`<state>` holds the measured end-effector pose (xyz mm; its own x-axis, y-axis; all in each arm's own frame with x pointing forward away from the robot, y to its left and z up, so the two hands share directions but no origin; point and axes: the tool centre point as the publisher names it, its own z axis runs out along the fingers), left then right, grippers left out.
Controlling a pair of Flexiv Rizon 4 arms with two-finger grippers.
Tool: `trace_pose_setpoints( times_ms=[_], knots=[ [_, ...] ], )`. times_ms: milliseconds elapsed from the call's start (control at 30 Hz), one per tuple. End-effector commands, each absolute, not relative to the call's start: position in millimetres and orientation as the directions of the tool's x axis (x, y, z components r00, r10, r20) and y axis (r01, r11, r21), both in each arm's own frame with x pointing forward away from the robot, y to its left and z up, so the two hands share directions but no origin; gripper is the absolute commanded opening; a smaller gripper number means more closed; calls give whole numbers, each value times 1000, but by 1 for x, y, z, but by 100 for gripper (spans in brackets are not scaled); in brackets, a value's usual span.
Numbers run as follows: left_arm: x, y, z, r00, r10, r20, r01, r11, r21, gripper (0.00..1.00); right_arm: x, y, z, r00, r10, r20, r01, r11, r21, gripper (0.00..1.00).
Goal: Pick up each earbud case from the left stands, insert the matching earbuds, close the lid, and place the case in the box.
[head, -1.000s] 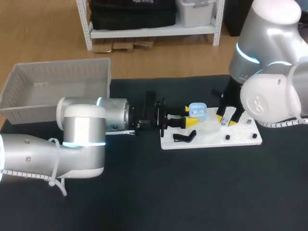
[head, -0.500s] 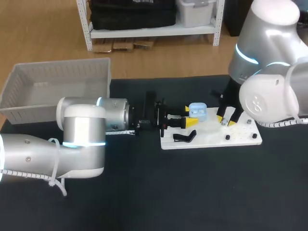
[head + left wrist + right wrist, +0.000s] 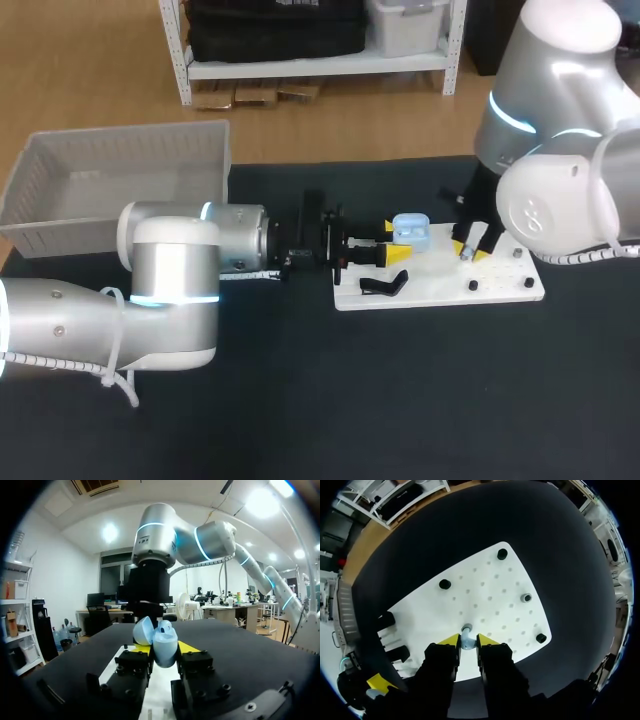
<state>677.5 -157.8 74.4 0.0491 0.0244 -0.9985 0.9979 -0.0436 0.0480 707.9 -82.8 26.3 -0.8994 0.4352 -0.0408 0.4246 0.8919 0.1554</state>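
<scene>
- The left arm [image 3: 170,270] is lying across the worktop [image 3: 400,400] from the left, showing no shift from the earlier frames.
- The left jaws are grasping the pale blue earbud case [image 3: 164,642] from both sides, their yellow tips [image 3: 141,649] pressing against its lower half.
- The earbud case [image 3: 411,232] is staying where it was, over the far left part of the white board [image 3: 500,285], with its lid standing open.
- The right arm [image 3: 560,200] is coming down from the right onto the board, just right of the case.
- The right jaws are now standing narrower than a second ago, with the yellow tips [image 3: 478,254] drawn closer together.
- The right jaws are clenching a small pale earbud [image 3: 466,632], one yellow tip [image 3: 450,640] on each side of it, low against the white board [image 3: 485,595].
- Black pegs [image 3: 445,584] are standing apart around the board, unchanged.
- A black stand [image 3: 383,285] is sitting on the near left of the board, near the case.
- The box [image 3: 125,160] is resting at the far left of the worktop, well apart from the case.
</scene>
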Motion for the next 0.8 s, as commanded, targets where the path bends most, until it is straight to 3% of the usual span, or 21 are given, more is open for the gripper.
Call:
trace_pose_setpoints(
  times_ms=[33,800],
  knots=[
    [679,-158,74,49,23,-999,998,-45,48,0,709,-82,26,-900,434,-41,424,893,153,0],
    [679,-158,74,49,23,-999,998,-45,48,0,691,-96,96,-906,417,-78,394,896,206,0]
  ],
)
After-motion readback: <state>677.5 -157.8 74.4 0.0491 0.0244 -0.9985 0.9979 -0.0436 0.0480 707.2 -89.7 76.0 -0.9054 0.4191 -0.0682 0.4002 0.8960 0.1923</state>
